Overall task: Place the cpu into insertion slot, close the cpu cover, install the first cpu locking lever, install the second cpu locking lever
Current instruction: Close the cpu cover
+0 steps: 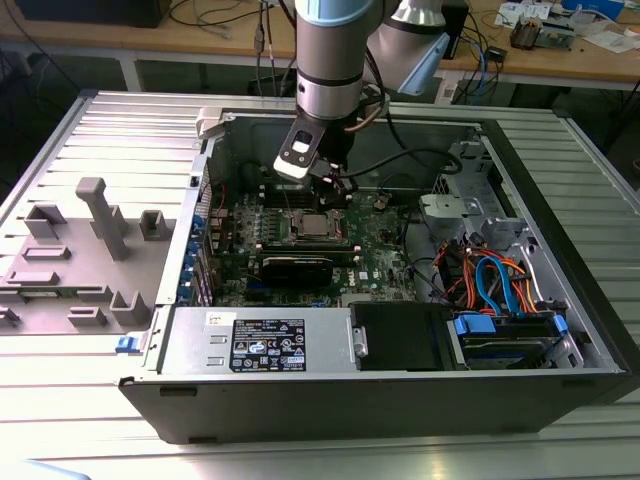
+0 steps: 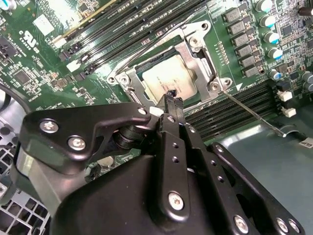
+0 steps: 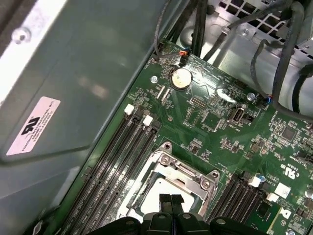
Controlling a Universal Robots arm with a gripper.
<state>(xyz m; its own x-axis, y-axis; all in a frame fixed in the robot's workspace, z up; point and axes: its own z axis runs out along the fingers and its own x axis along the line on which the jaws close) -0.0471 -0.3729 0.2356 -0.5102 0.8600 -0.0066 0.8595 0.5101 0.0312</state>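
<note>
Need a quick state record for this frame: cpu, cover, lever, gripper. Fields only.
cpu: seated in the insertion slot, silver top showing
cpu cover: looks to lie flat around the cpu
lever: one thin wire lever sticks out sideways from the socket, not latched
gripper: shut, holding nothing, tips low over the cpu's edge; contact cannot be told

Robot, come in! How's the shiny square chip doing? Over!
Black gripper shut, empty. Flat silver-grey square cpu right under its tips, seated in black insertion slot, silver metal cpu cover down. Nothing in the way.
</note>
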